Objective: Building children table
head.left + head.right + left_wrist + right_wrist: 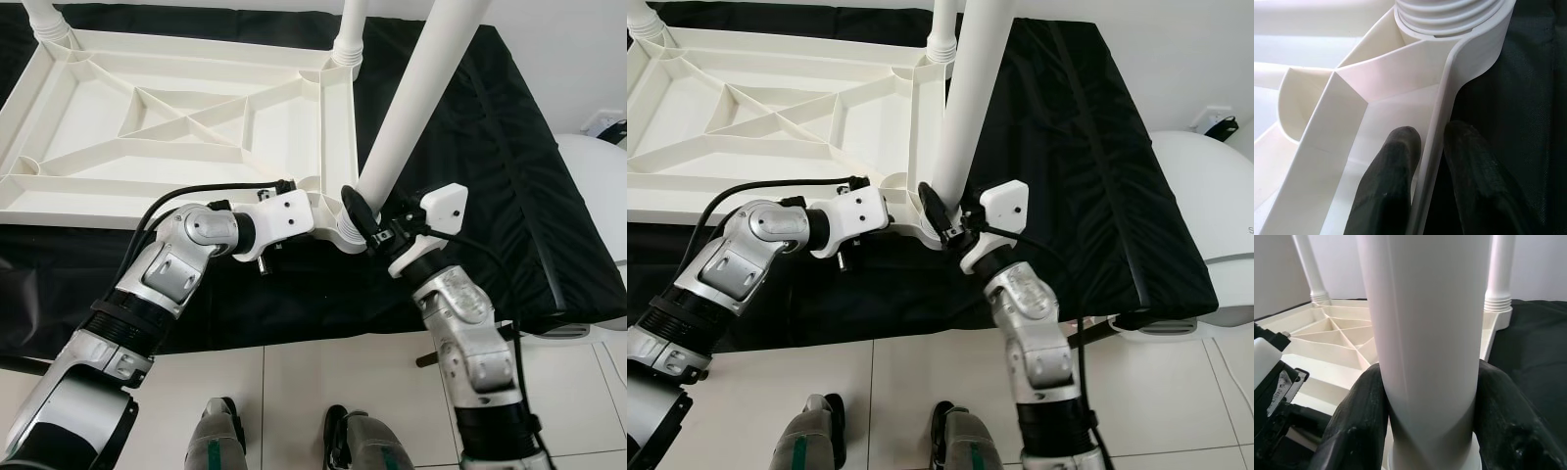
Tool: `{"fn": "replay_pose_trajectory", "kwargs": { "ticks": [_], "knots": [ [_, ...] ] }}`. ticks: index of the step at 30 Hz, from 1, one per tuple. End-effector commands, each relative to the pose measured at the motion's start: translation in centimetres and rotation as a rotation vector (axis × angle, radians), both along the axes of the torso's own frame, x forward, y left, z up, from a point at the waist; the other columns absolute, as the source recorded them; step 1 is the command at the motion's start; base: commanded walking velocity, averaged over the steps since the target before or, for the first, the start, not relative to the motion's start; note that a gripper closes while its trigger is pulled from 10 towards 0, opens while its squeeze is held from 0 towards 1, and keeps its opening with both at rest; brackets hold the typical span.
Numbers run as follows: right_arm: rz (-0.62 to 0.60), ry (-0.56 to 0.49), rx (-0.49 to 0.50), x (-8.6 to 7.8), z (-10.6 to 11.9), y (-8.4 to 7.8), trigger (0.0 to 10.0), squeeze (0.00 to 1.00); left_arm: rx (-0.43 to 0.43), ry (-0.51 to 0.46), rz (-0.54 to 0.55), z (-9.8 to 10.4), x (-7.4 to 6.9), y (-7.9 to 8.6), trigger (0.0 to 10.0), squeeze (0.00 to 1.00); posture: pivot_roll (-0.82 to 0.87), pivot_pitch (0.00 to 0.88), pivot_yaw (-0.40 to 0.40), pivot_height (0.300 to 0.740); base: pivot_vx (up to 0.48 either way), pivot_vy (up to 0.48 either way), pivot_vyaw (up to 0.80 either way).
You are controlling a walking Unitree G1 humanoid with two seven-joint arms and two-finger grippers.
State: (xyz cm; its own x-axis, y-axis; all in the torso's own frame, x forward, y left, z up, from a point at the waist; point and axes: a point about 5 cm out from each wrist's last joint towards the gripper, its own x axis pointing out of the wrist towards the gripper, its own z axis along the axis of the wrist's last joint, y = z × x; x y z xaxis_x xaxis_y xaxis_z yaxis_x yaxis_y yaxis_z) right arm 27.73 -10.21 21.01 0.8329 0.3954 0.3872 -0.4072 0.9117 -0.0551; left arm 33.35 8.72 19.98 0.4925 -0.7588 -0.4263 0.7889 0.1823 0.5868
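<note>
- White kids' table top [186,127] lies upside down, ribbed underside up, on a black cloth [490,166] — spread over what may be a bed or bench, can't tell which.
- Right gripper [377,227] at about 5 o'clock of the upturned top — fingers [1364,416] clamped on either side of the near-right leg [407,108], low down, just above its threaded base.
- That leg stands in the corner socket [345,230]; it leans a bit toward the camera, so my guess is it's not screwed fully home.
- Left gripper [1422,161] beside it at the near edge — fingers [1388,186] narrow, pinching the thin rim wall [1442,112] of the top, one inside, one outside. Looks like bracing while the leg is turned.
- Progress: two more legs already upright in the far corners, at 11 o'clock [47,20] and 1 o'clock [351,29].
- The fourth corner, near-left, is hidden — can't tell if its leg is in.
- Left to do, I judge: finish tightening this leg, check the fourth, flip the table upright.
- Robot's feet [216,431] on the tiled floor [313,382] at 6 o'clock.
</note>
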Motion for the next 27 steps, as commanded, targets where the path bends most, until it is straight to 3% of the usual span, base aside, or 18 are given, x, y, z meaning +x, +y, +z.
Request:
{"fn": "replay_pose_trajectory", "kwargs": {
  "ticks": [1,9,18,19,23,24,27],
  "knots": [
    [-0.075,0.061,0.013,-0.01,-1.04,0.09,10.0,0.0,0.009,-0.029,-0.017,0.18,-0.05,-0.43,10.0,0.0,0.08,0.223,-0.03,0.74,0.0,0.0,0.0],
    [-0.199,0.095,0.049,-0.38,-1.49,0.62,10.0,0.0,0.007,-0.026,-0.013,0.18,-0.09,-0.38,10.0,0.0,0.08,0.232,-0.028,0.74,0.0,0.0,0.0],
    [-0.232,0.112,0.058,-0.37,-1.52,0.56,10.0,0.0,0.009,-0.024,-0.011,0.16,-0.09,-0.31,10.0,0.0,0.08,0.234,-0.028,0.74,0.0,0.0,0.0],
    [-0.233,0.118,0.062,-0.35,-1.53,0.49,10.0,0.45,0.009,-0.024,-0.01,0.15,-0.09,-0.28,10.0,0.0,0.08,0.234,-0.029,0.74,0.0,0.0,0.0],
    [-0.232,0.121,0.064,-0.34,-1.53,0.47,10.0,0.45,0.009,-0.024,-0.01,0.15,-0.1,-0.28,10.0,0.0,0.08,0.234,-0.029,0.74,0.0,0.0,0.0],
    [-0.2,0.127,0.068,-0.36,-1.51,0.56,10.0,1.0,0.008,-0.024,-0.01,0.15,-0.1,-0.28,10.0,0.0,0.08,0.234,-0.029,0.74,0.0,0.0,0.0],
    [-0.174,0.116,0.075,-0.17,-1.19,0.03,10.0,1.0,0.008,-0.025,-0.008,0.16,-0.06,-0.26,10.0,0.0,0.08,0.233,-0.03,0.74,0.0,0.0,0.0]
  ]
}}
